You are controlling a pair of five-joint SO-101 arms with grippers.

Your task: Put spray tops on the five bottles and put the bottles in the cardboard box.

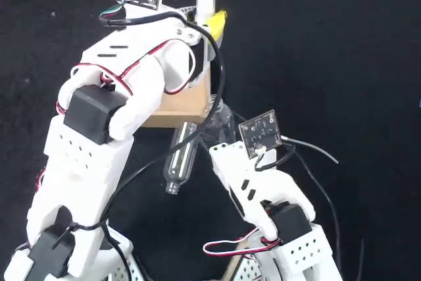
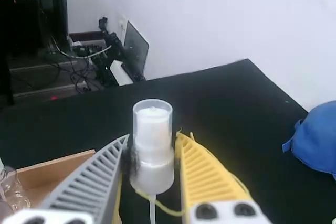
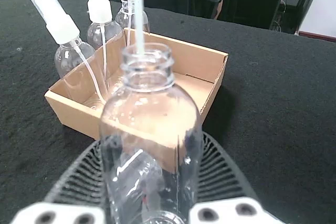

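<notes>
**Spray top poised over the fourth bottle**

The left gripper (image 2: 152, 148) is clamped on a white spray top (image 2: 152, 129), its grey and yellow fingers squeezing the collar so the nozzle stays upright and the thin tube (image 3: 137, 19) hangs straight down. That hold looks chosen to leave the tube free to thread into a neck.

The right gripper (image 3: 152, 153) is closed around the body of an open bottle (image 3: 149, 103) and holds it upright with its mouth facing up, directly under the tube. The tube reaches the mouth; whether its tip is already inside is hard to tell. Gripping low on the body keeps the neck clear for the cap.

Just behind the held bottle sits the cardboard box (image 3: 210, 61), with three capped bottles (image 3: 102, 32) standing together at one end, which leaves the other end free for those to come.

One uncapped bottle (image 1: 181, 156) lies on its side on the black table (image 1: 342, 64), beside the box and between the two arms, probably next in line.
</notes>
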